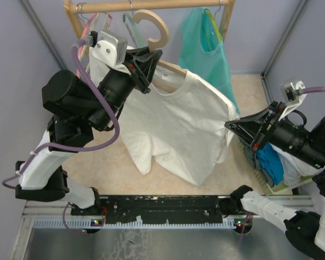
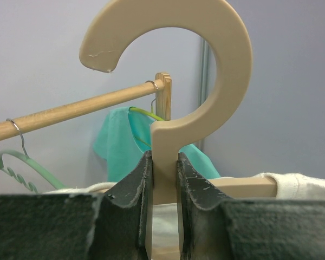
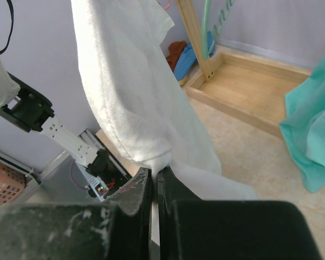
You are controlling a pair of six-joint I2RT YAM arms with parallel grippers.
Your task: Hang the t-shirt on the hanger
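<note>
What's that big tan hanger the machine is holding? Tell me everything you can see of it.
The hanger is beige, thick and smooth, plastic-looking, with a big rounded hook and a faint crack near the hook's tip. The left end effector is shut on its neck, holding it hook-up in the air near the wooden rail, not hooked over it. The white t-shirt hangs from its shoulders; a bare stretch of one shoulder shows beside the collar.

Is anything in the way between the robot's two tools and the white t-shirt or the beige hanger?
Nothing visible is. The left tool is clamped on the neck of the hanger just below the hook, and the right tool pinches an edge of the t-shirt directly. The t-shirt drapes over the hanger with no other garment between them.
</note>
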